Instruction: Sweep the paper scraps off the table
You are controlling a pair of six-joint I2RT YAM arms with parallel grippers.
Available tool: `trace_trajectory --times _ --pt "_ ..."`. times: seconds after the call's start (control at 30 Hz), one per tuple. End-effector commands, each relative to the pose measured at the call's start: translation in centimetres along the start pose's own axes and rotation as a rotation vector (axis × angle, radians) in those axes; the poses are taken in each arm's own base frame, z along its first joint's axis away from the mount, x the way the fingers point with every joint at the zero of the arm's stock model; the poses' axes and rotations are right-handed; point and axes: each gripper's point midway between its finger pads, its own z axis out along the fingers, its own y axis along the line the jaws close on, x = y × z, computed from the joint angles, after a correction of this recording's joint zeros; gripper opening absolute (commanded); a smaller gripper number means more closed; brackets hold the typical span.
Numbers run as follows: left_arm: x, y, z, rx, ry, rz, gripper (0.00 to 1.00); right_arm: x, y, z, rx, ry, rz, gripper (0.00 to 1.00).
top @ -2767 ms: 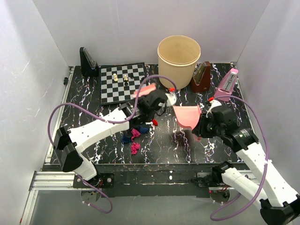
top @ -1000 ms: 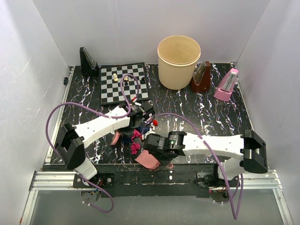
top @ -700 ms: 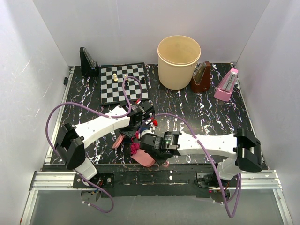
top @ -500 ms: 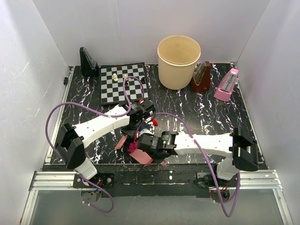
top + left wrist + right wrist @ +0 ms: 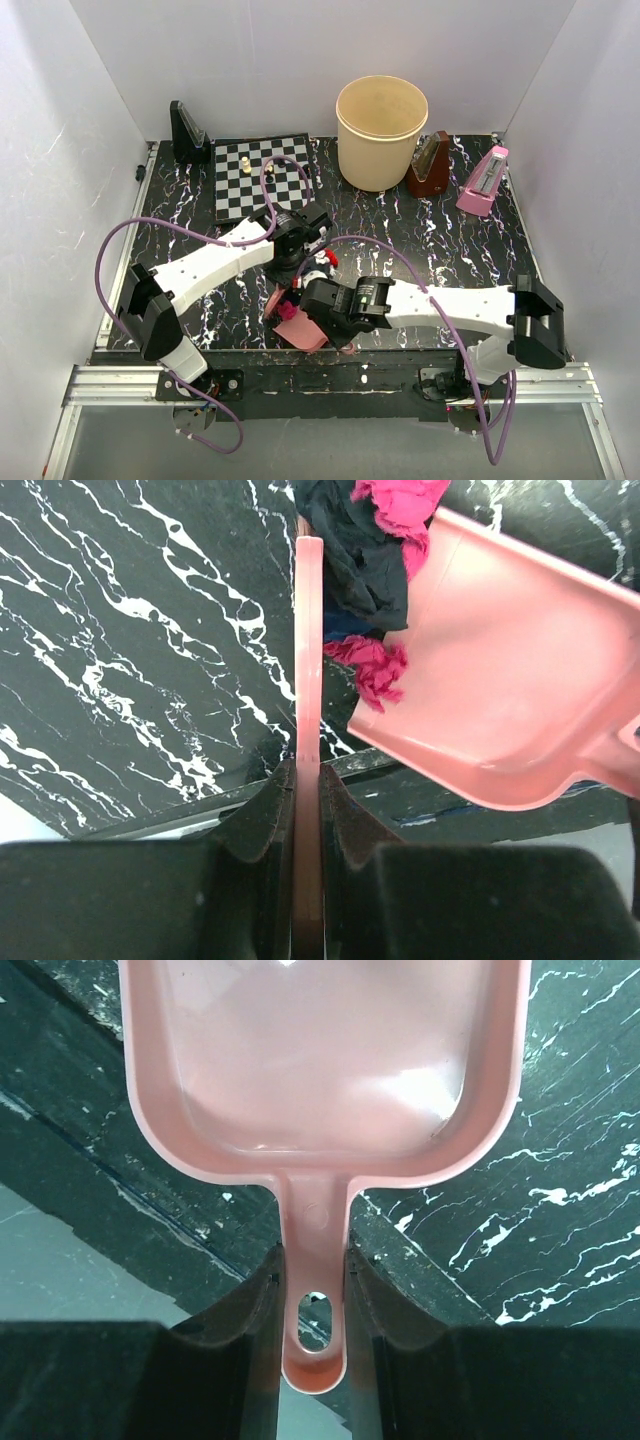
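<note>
Paper scraps (image 5: 289,312) largely hidden beneath both arms (image 5: 215,262) from above; dustpan (image 5: 320,1060) front lip cropped.

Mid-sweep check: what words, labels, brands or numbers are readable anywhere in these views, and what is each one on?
No text can be read in any view.
Small pale label on the right arm's wrist housing: too small to read.
Dustpan, pink scraper, cream bucket, chessboard: no print visible.
</note>
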Motion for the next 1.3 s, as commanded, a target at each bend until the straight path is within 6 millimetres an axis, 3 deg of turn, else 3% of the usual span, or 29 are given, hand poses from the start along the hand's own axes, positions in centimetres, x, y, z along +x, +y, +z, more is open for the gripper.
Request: trace_trajectory --times 0.0,0.23,0.53,0.77,1.0,1.17,1.27 --pt "-1.7 0.0 -2.5 0.003 -0.090 -0.036 0.00 -0.4 0.5 -1.0 -0.066 -0.043 0.062 0.01" --pt "-2.4 2.7 -3.0 -0.080 -0.097 -0.088 0.00 0.7 -0.6 -1.0 -0.081 -0.025 0.088 0.01" --pt "-2.2 4.4 -2.8 -0.178 -0.076 -0.110 0.00 2.7 -2.2 -2.4 -0.060 -0.004 0.081 0.01" --pt "-1.3 6.5 -2.1 -0.320 -0.011 -0.125 0.00 2.6 -3.1 -1.3 -0.096 0.012 0.082 0.01" --pt "-2.8 4.5 -0.5 -0.227 0.002 -0.081 0.00 0.3 -4.2 0.0 -0.093 0.020 0.044 0.01" --pt "-5.2 0.8 1.0 -0.039 -0.014 -0.008 0.00 -1.3 -4.8 0.4 -0.066 -0.001 0.036 0.01" --pt "-5.7 -1.4 1.4 0.079 -0.011 0.016 0.00 -1.9 -5.4 0.8 -0.046 -0.015 0.031 0.01"
